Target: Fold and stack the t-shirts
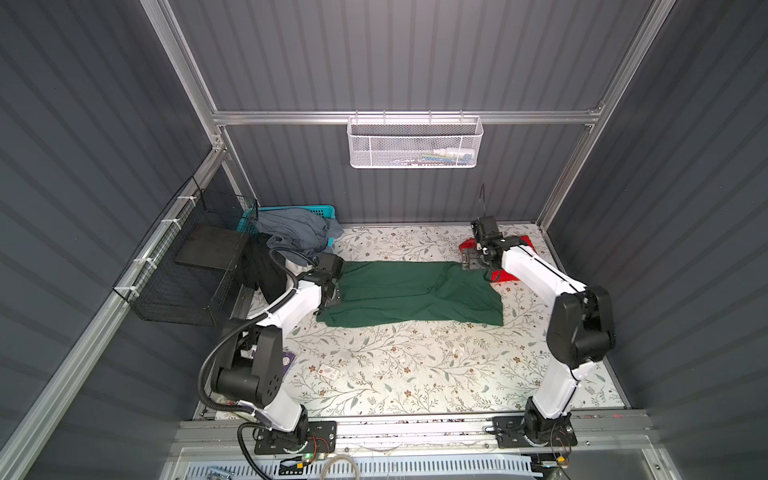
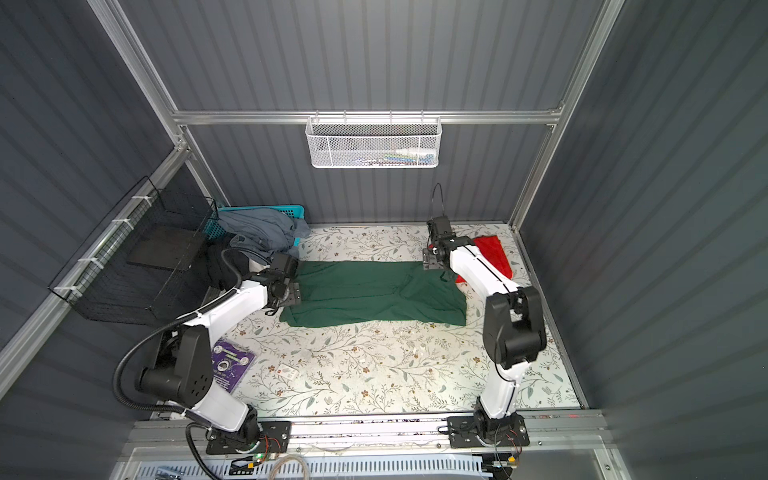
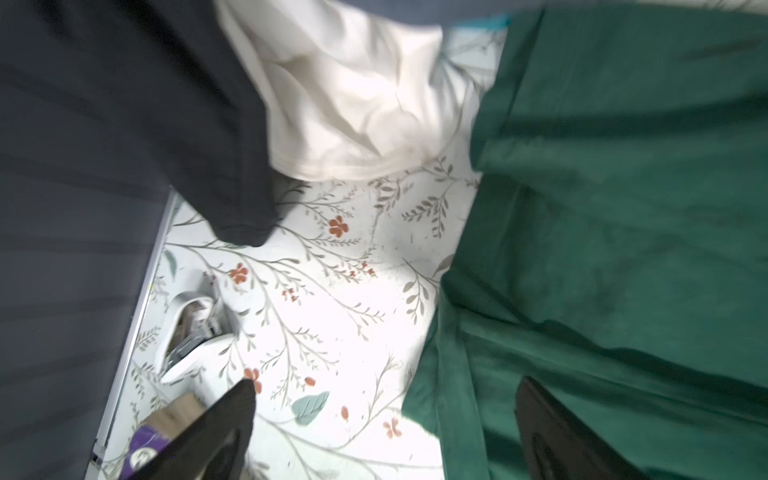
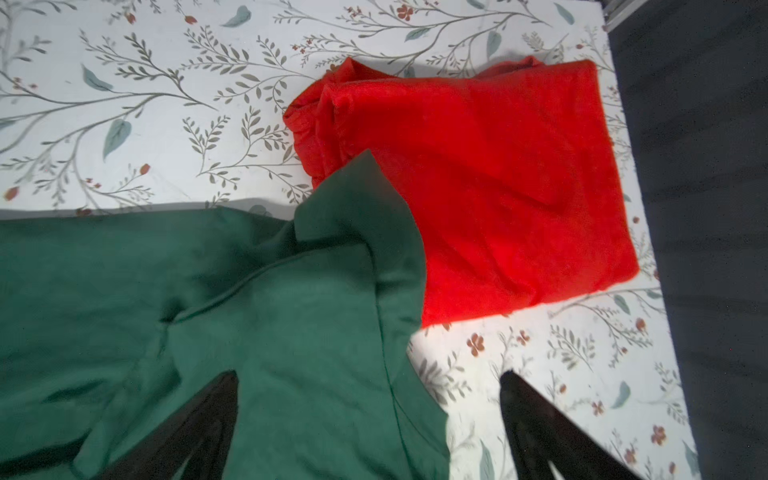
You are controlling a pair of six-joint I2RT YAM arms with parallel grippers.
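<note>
The green t-shirt [image 1: 411, 295] lies half-folded across the table [image 1: 415, 374] between my grippers. Its right corner laps onto the folded red t-shirt [image 4: 498, 187] at the far right. Risk: the next fold may drag the red one and undo it. My left gripper [image 3: 386, 382] and right gripper [image 4: 369, 374] both stand wide, holding nothing. A shallow pinch may catch only one layer.

Table [image 1: 415, 374] front lies bare save two flat items. Green shirt [image 1: 407, 291] spans the middle; red shirt [image 1: 505, 275] and clothes pile [image 1: 291, 232] fill far corners.
</note>
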